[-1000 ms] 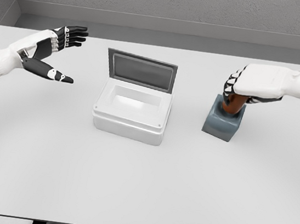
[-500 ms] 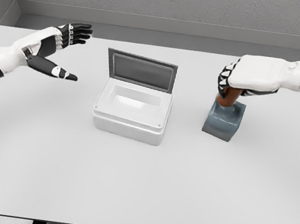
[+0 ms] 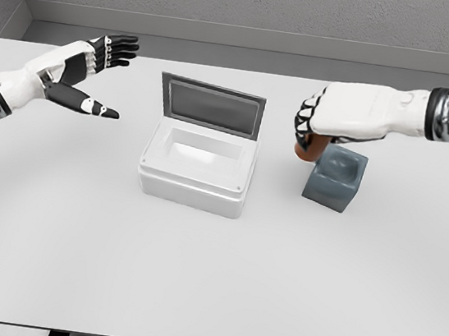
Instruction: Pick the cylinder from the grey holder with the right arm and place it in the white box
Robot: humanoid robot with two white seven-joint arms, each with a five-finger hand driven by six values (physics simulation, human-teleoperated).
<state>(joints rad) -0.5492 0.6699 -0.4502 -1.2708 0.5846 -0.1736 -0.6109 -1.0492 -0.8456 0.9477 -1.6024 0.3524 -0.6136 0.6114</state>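
Now the right hand (image 3: 330, 124) clenches the brown cylinder (image 3: 310, 149), held above the table at ten o'clock of the grey holder (image 3: 336, 177), three o'clock of the white box (image 3: 198, 169). Left hand (image 3: 85, 67) hovers spread.

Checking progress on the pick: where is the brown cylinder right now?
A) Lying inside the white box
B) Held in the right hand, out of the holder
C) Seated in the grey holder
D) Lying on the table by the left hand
B: the right hand grips the cylinder left of the grey holder, whose socket shows empty; the white box holds nothing.
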